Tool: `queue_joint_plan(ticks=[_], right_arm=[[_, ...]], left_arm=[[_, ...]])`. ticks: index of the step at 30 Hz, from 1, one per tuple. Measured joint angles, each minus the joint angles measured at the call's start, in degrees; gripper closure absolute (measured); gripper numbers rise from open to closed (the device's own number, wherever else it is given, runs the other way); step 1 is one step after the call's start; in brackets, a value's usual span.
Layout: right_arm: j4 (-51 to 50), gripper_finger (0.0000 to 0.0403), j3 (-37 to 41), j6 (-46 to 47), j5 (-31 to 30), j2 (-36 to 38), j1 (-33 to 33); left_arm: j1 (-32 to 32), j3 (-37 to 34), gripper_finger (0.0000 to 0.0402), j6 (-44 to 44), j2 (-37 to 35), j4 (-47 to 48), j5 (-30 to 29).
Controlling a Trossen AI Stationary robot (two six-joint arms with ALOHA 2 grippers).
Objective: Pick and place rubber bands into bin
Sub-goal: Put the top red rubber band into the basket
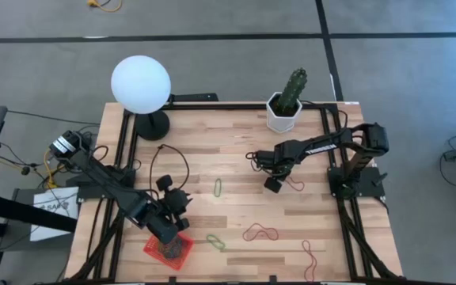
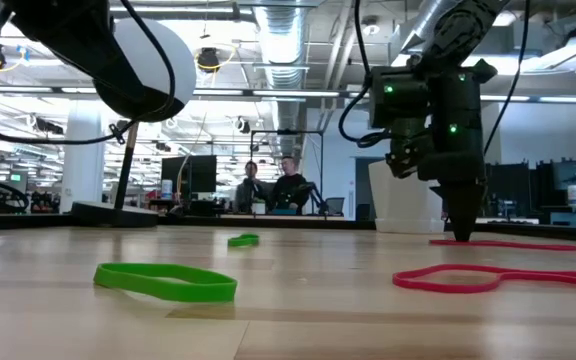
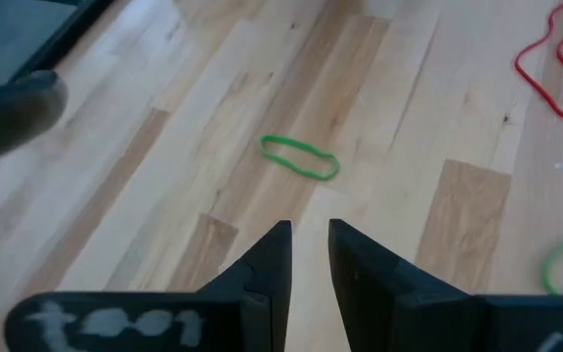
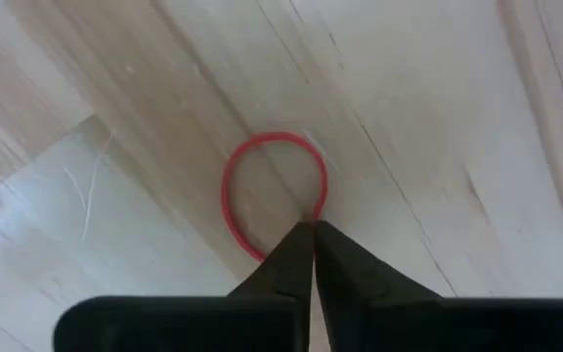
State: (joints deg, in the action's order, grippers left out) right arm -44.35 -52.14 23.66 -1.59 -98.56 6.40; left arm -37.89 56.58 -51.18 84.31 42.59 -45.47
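Right tool (image 4: 313,227) pinching red band (image 4: 272,191) down on the surface (image 4: 438,117)

I'm worrying it's slipping out on lift, since only an edge is clenched; left tool (image 3: 309,244) is idling slightly parted.

dark jointed arms (image 1: 311,148), black cables

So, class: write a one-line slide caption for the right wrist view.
Right gripper shut on a red rubber band lying on the wooden table.

Red and green rubber bands (image 1: 260,233) lie scattered flat on the wood; orange-red bin (image 1: 170,250) holds several.
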Motion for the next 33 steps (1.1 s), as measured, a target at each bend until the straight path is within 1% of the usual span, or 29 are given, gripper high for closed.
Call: queue_joint_plan(ticks=[3, 4, 5, 7, 12, 14, 18, 22, 25, 27, 29, 31, 33], right_arm=[[-1.3, 0.0398, -0.8, 1.5, -0.7, 0.2, -0.9], [-2.1, 0.04, -1.5, 2.3, -1.9, 0.2, -1.5], [-3.3, 0.0401, -2.5, 3.2, -2.8, 0.1, -2.1], [-4.7, 0.04, -4.9, 5.2, -2.9, 1.0, -3.7], [-5.2, 0.0402, -12.8, 6.4, -1.7, 1.4, -9.2], [-3.1, 0.0402, -16.4, 6.4, -1.7, 1.4, -11.3], [5.3, 0.0402, -21.7, 6.2, -1.7, 0.9, -15.3], [21.2, 0.0402, -23.1, 4.2, -1.6, 0.7, -18.1], [33.4, 0.0403, -23.1, 0.3, -1.7, 0.3, -19.3], [41.6, 0.0403, -23.4, -2.2, -1.8, -1.4, -19.7], [46.0, 0.0403, -23.1, -3.2, -1.8, -3.3, -19.9], [50.4, 0.0403, -23.7, -4.1, -1.6, -5.6, -19.9], [50.9, 0.0403, -24.5, -4.7, -1.6, -7.4, -19.9]], left_arm=[[0.0, 0.0, 0.034, 0.0, 0.0, 0.0, -1.6], [0.0, 0.0, 0.034, 0.0, 0.0, 0.0, -2.1], [0.0, 0.0, 0.034, 0.0, 0.0, 0.0, -2.3], [0.0, 0.0, 0.034, 0.0, 0.0, 0.0, -2.3], [0.0, 0.0, 0.034, 1.1, 0.0, -0.1, -1.0], [0.0, 0.0, 0.034, 1.1, 0.0, 0.0, -1.0], [0.0, 0.0, 0.034, 4.3, 0.0, -2.3, -4.3], [0.1, 0.0, 0.034, 11.3, 0.0, -10.1, -4.8], [0.2, 0.0, 0.034, 17.1, 0.0, -17.2, -4.8], [0.2, 0.0, 0.034, 20.6, 0.0, -21.5, -4.8], [0.2, 0.0, 0.0337, 24.2, 0.0, -24.2, -4.7], [0.2, 0.0, 0.033, 25.6, 0.0, -24.7, -4.6], [0.2, 0.0, 0.032, 25.4, 0.0, -24.3, -4.4]])
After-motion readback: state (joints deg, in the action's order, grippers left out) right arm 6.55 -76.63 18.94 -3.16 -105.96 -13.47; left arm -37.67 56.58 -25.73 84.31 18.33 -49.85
